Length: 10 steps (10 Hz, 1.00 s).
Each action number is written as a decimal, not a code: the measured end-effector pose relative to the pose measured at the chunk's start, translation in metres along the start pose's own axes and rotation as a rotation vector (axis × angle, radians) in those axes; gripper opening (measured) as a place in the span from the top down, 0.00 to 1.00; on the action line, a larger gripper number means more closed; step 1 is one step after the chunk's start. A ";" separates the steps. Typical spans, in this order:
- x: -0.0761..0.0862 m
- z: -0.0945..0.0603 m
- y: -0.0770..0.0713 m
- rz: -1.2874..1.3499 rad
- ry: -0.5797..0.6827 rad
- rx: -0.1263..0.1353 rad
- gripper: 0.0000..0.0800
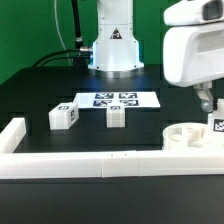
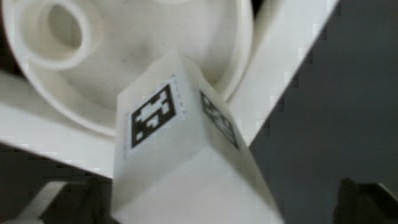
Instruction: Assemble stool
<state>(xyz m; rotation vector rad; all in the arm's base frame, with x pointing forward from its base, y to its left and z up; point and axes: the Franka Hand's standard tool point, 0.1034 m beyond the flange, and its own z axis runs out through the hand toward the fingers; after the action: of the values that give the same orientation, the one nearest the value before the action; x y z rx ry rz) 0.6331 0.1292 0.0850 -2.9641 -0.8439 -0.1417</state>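
The round white seat (image 1: 183, 136) lies flat by the front rail on the exterior view's right. A white tagged leg (image 1: 216, 125) stands upright at its far right edge. My gripper (image 1: 207, 101) hangs just above that leg. In the wrist view the leg (image 2: 178, 150) rises between my fingers (image 2: 365, 203), with dark space left beside it, so the gripper (image 2: 214, 205) is open around it. Behind the leg is the seat (image 2: 107, 50) with a round socket hole. Two more legs (image 1: 65, 116) (image 1: 116, 115) lie loose on the table at the exterior view's left and middle.
The marker board (image 1: 115, 100) lies flat behind the loose legs, in front of the robot base (image 1: 113, 45). A long white rail (image 1: 100, 165) runs along the table's front edge and turns up at the exterior view's left.
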 end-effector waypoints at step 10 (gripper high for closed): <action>-0.011 0.013 0.019 0.028 -0.031 -0.026 0.57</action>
<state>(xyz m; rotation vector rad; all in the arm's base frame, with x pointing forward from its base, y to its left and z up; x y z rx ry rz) 0.6347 0.1078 0.0701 -3.0082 -0.8091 -0.1067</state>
